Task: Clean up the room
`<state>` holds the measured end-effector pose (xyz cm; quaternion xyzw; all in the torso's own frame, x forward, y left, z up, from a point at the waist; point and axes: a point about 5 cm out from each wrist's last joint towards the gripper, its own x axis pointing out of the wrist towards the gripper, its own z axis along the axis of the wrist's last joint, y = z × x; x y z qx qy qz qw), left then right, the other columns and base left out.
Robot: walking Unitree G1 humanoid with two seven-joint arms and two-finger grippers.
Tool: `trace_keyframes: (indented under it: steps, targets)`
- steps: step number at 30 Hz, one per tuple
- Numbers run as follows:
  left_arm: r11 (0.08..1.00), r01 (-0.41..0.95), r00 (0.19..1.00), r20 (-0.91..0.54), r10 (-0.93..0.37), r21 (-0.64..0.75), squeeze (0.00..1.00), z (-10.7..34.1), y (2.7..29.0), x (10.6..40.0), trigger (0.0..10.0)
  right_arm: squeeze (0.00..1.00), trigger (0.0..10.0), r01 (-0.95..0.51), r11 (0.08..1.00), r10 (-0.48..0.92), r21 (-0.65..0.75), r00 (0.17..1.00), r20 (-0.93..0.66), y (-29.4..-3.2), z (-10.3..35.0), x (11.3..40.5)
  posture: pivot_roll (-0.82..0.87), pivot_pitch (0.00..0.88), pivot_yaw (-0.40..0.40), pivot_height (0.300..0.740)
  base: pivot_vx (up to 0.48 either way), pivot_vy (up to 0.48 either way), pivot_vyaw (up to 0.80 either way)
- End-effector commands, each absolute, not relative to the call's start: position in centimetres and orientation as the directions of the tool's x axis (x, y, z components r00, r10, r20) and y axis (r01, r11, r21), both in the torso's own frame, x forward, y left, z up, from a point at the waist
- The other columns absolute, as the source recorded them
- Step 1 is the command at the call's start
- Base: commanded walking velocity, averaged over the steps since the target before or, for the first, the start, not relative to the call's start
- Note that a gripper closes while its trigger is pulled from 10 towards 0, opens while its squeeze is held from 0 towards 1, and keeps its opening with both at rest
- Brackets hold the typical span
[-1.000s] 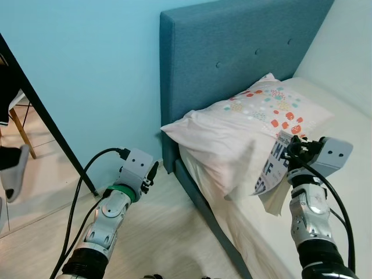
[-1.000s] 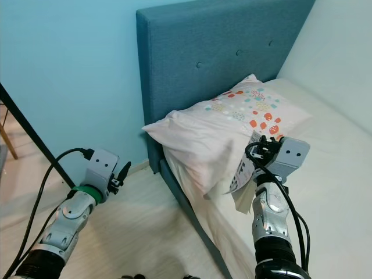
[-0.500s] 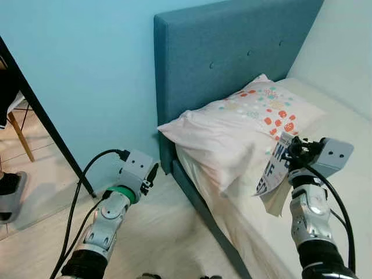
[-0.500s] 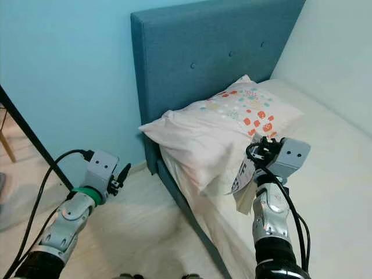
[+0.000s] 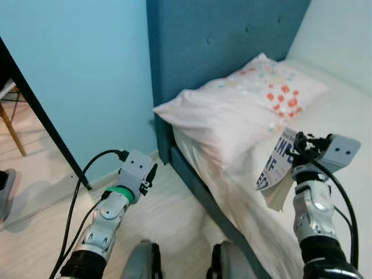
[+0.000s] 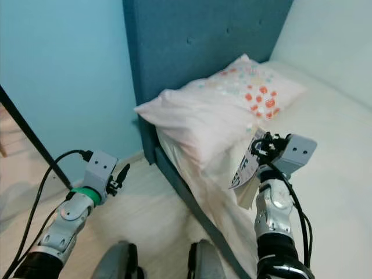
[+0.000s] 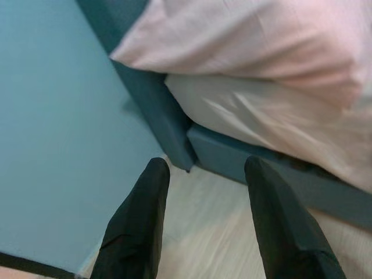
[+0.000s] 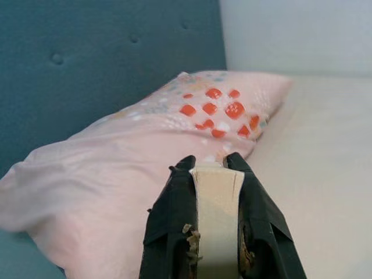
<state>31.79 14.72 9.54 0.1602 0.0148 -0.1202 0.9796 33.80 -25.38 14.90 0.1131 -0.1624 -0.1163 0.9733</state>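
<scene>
Teal upholstered bed (image 5: 221,35) with white mattress, set against the blue wall. Pale pink pillow with coloured dots (image 5: 244,104), laid at the headboard. Printed paperback book (image 5: 278,165), held above the mattress edge, clamped by the right gripper (image 8: 216,174). Left gripper (image 7: 203,174), fingers parted, raised over the floor.

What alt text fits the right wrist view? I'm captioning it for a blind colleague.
The right gripper is shut on a thin beige book, seen edge-on between its black fingers. Beyond lies a pale pink pillow with orange spots on a white bed, against a teal headboard.
</scene>
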Motion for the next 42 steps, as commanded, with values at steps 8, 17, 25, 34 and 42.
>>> trace_keyframes:
  steps: [8,17,25,34,42]
  targets:
    - [0.914,0.252,0.968,-0.093,-0.235,0.317,0.0,9.1,14.9,31.1,10.0,0.0,10.0,-0.206,0.835,-0.03,0.51,0.909,0.416,-23.7,19.4,36.3,0.05,0.129,0.038,0.567,0.0,0.0,-0.1]
    - [0.914,0.244,0.97,-0.095,-0.225,0.324,0.0,9.2,15.5,30.6,10.0,0.0,10.0,-0.315,0.788,0.004,0.529,0.862,0.507,-24.3,22.5,37.2,0.08,0.16,0.042,0.567,0.0,0.0,0.0]
    - [0.905,0.254,0.967,-0.111,-0.23,0.341,0.0,9.2,16.1,29.7,10.0,0.0,10.0,-0.352,0.731,0.018,0.584,0.866,0.499,-25.0,22.5,37.8,0.11,0.21,0.051,0.567,0.0,0.0,0.0]
    - [0.901,0.253,0.967,-0.119,-0.225,0.352,0.0,9.4,16.7,28.8,10.0,0.0,10.0,-0.357,0.672,0.029,0.649,0.888,0.459,-25.2,21.5,38.2,0.16,0.27,0.052,0.567,0.0,0.0,0.0]
    - [0.895,0.253,0.967,-0.131,-0.219,0.368,0.0,9.8,17.4,28.0,10.0,0.0,10.0,-0.266,0.644,-0.014,0.718,0.933,0.359,-26.5,19.0,37.7,0.2,0.303,0.076,0.567,0.0,0.0,0.0]
